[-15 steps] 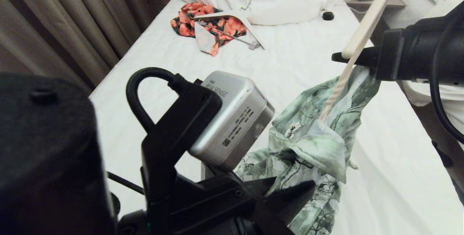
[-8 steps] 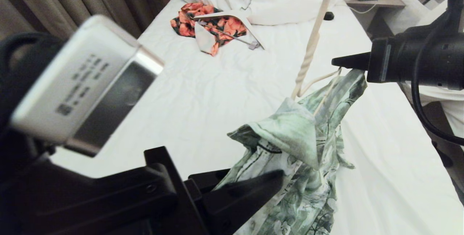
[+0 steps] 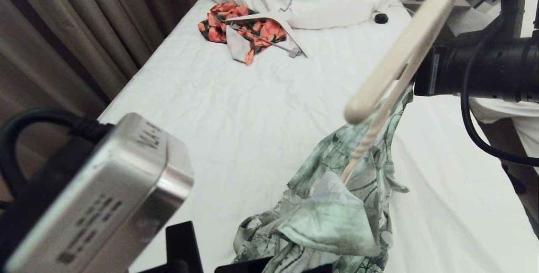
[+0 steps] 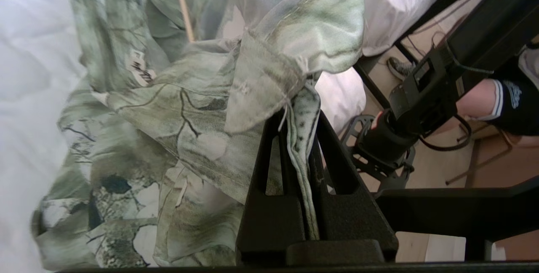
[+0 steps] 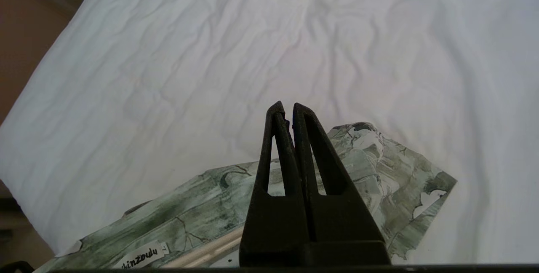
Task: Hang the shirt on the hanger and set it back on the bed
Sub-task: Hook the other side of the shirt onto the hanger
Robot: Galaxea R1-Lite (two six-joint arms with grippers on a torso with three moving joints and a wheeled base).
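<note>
We hold the shirt (image 3: 337, 205) draped above the bed (image 3: 236, 113), near right of centre. The left end effector (image 4: 300, 138), low at the near edge, is clenched on a shirt hem. The right end effector (image 5: 285, 115), at far right with its arm level, is closed; its contents cannot be confirmed. The hanger (image 3: 391, 79) runs diagonally from beside that arm down-left into the collar, so the right arm is nearer.

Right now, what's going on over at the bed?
The robot is working a green shirt onto a cream hanger above the bed. The left gripper is shut on a fold of the shirt. The right gripper is shut and seems to hold the hanger, whose one arm runs into the collar. The shirt isn't hung properly yet.
</note>
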